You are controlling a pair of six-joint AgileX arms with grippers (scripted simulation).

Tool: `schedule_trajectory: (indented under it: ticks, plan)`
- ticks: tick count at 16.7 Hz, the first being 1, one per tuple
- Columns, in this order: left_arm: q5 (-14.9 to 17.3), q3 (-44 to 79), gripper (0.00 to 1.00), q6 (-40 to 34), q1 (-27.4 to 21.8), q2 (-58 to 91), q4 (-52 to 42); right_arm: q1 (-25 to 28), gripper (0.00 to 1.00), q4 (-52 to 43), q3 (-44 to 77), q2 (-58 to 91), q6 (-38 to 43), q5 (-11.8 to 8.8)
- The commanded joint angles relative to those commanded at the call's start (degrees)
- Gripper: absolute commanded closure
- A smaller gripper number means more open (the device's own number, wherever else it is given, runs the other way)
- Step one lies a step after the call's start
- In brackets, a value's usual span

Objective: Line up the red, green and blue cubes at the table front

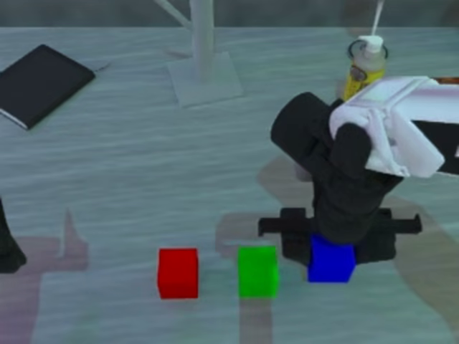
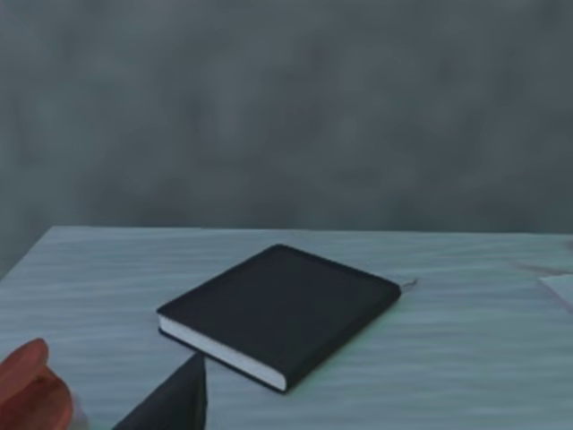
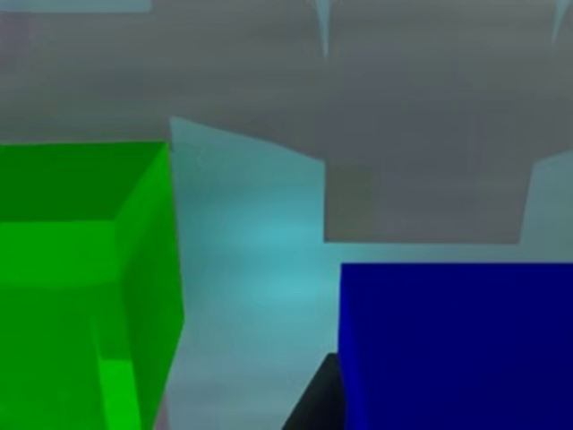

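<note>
Three cubes are in a row near the front edge of the table [image 1: 129,179]: the red cube [image 1: 178,272] at the left, the green cube [image 1: 257,271] in the middle, the blue cube [image 1: 331,261] at the right and slightly farther back, held just above the table. My right gripper [image 1: 333,247] reaches down over the blue cube and is shut on it; its body hides the cube's far side. The right wrist view shows the blue cube [image 3: 457,345] with a dark finger [image 3: 320,399] against its side, and the green cube [image 3: 85,287] beside it across a gap. My left arm [image 1: 7,251] is parked at the left edge.
A black notebook [image 1: 41,82] lies at the back left, also seen in the left wrist view as the notebook [image 2: 277,313]. A pale base plate with a post [image 1: 204,77] stands at the back centre. A yellow pump bottle [image 1: 364,66] stands at the back right.
</note>
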Motion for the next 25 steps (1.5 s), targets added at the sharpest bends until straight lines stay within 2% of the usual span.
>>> schedule_trajectory:
  ticks: [3,8,21,25]
  plan:
    - [0.0,0.0,0.0,0.0,0.0,0.0,0.0,0.22,1.0,5.47,-3.76,1.92,0.14,0.03]
    - [0.0,0.0,0.0,0.0,0.0,0.0,0.0,0.27,1.0,6.16,-4.33,2.25,0.16,0.04]
    - [0.0,0.0,0.0,0.0,0.0,0.0,0.0,0.27,0.02,6.16,-4.33,2.25,0.16,0.04]
    - [0.0,0.0,0.0,0.0,0.0,0.0,0.0,0.27,0.0,6.16,-4.33,2.25,0.16,0.04]
